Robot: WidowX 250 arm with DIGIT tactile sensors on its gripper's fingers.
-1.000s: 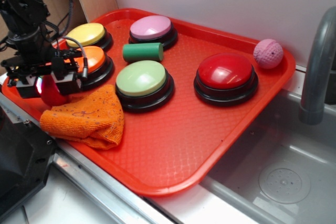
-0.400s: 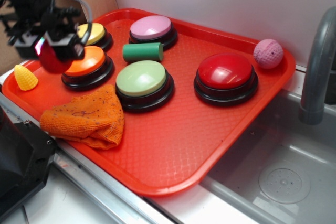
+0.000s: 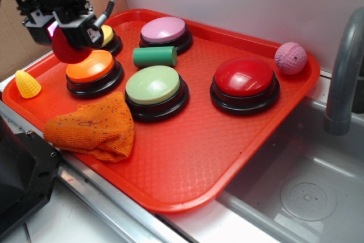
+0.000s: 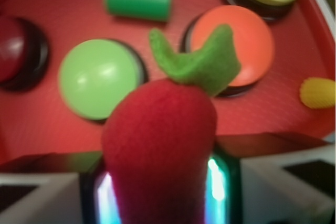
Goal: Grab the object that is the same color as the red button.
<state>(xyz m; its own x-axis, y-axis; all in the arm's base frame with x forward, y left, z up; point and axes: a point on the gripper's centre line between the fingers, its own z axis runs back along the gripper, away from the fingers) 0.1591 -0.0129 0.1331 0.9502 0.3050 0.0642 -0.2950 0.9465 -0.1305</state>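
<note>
We list, left to right. Yellow cone toy (image 3: 27,84): at the left rim of the red tray (image 3: 187,157). Gripper (image 3: 67,33): raised above the tray's back-left corner, its fingers clamped on the red toy fruit (image 3: 66,49), which hangs clear of the tray just above the orange button (image 3: 92,70); the wrist view shows its green leaf (image 4: 202,61). Orange cloth (image 3: 94,127): crumpled at the front-left edge. Yellow button (image 3: 108,36): partly hidden behind the gripper. Green button (image 3: 154,88): centre. Green cylinder (image 3: 154,56): lying between the green button and the pink button (image 3: 165,31). Red button (image 3: 244,82): right of centre. Pink ball (image 3: 290,57): on the tray's back-right rim. Sink (image 3: 307,192): far right.
</note>
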